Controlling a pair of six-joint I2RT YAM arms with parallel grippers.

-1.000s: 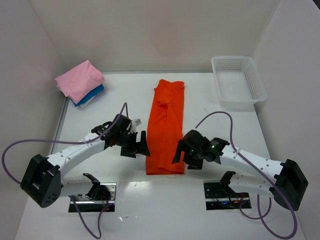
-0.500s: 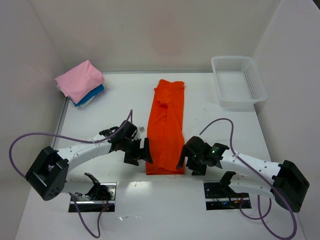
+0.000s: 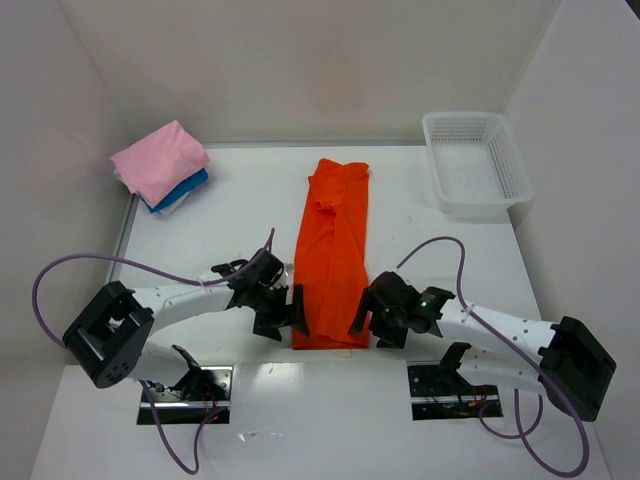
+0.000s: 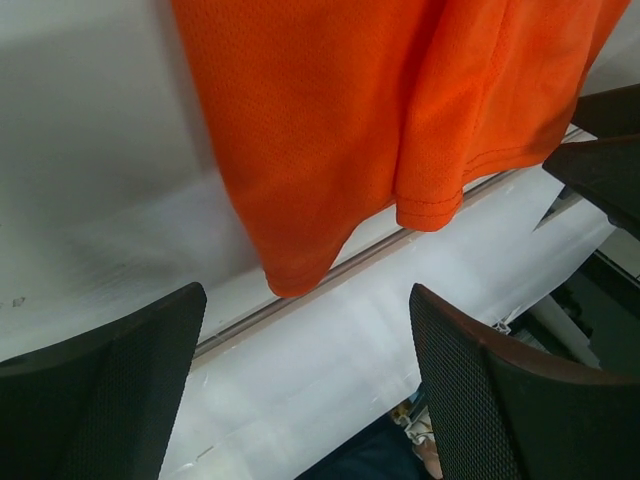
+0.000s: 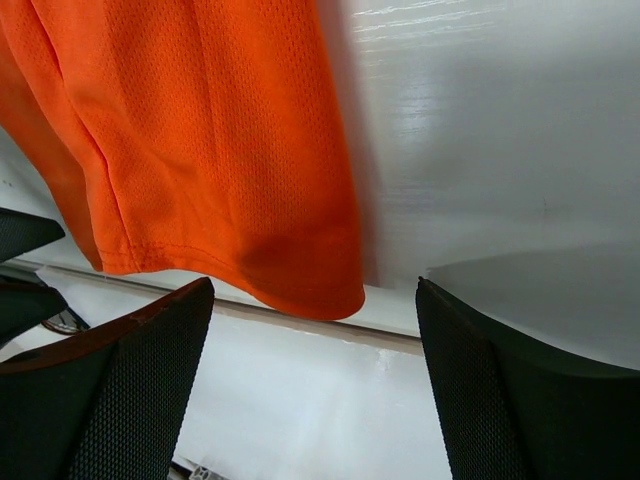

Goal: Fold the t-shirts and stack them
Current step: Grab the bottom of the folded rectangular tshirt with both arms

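The white counter point(image 3: 220, 220) fills most of the top view. Two arms reach in from the bottom corners: the left arm point(image 3: 180, 298) from the lower left, the right arm point(image 3: 490, 325) from the lower right. Both heads sit low on either side of the near end of the orange t-shirt point(image 3: 332, 250).

That shirt lies flat as a long narrow strip down the centre of the frame, its hem at the bottom and close to the counter's near edge. A white mesh basket point(image 3: 480, 206) stands in the upper right, well apart from it. In the upper left the folded pink t-shirt point(image 3: 160, 160) rests on top of the blue t-shirt point(image 3: 185, 187), of which only an edge shows.

In the left wrist view the left jaws are spread wide, and the hem corner of the orange t-shirt point(image 4: 380, 100) hangs in the frame above the gap, ungripped. The right jaws are likewise released, with the other hem corner point(image 5: 200, 130) lying between them, untouched.
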